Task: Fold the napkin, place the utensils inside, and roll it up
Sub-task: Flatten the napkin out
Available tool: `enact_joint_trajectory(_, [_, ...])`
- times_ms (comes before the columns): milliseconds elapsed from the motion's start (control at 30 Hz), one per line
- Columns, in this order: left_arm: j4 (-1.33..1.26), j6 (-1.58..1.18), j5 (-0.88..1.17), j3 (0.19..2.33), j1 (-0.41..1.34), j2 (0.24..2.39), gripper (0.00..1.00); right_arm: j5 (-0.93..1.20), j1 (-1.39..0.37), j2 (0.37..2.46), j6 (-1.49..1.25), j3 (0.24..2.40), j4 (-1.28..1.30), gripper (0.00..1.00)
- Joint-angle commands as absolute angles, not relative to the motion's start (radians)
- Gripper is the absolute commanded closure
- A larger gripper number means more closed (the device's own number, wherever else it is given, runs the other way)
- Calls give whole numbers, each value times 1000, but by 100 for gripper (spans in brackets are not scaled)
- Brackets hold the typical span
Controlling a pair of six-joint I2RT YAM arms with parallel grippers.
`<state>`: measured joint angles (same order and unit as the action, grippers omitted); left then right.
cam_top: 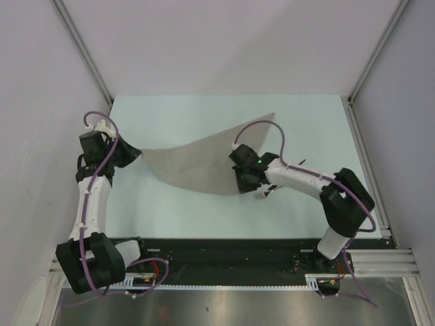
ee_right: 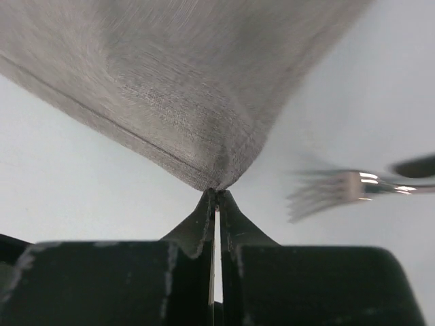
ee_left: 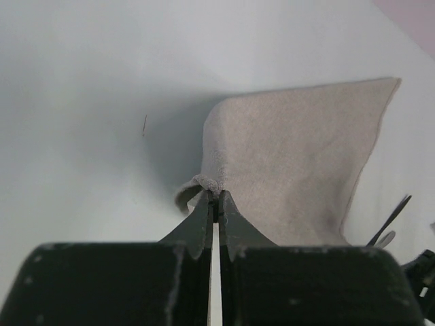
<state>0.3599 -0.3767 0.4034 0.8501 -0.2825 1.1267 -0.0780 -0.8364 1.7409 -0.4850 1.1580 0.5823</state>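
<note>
On the pale table point(cam_top: 170, 210), a blurred silver fork point(ee_right: 333, 191) lies at centre right of the right wrist view. The dark utensil point(ee_right: 416, 166) is just past it at the frame's right edge. Both are close beside the right hand point(ee_right: 216, 195).

The grey-beige napkin point(cam_top: 197, 163) hangs mid-frame in the top view as a plain sagging sheet, one corner pointing upper right. The left hand point(ee_left: 215, 200) pinches its left corner, and the right hand pinches its lower corner.
</note>
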Motion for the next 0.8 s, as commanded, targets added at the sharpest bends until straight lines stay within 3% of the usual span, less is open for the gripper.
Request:
enact_joint_trajectory(0, [299,-434,423,1008,-288,1104,100,-175,-711,1498,-388,1267,658,100])
enact_joint_trajectory(200, [321,-442,414,1210,-288,1082,100,-305,-627,1250,-241,1416,631,100])
enact_joint_trajectory(400, [432,-354,385,1461,-288,1014,100,-388,-660,1134,-46,1566,575,100])
enact_joint_trajectory(767, [736,-258,281,1931,-288,940,100,-624,-971,1037,204,1784,453,100])
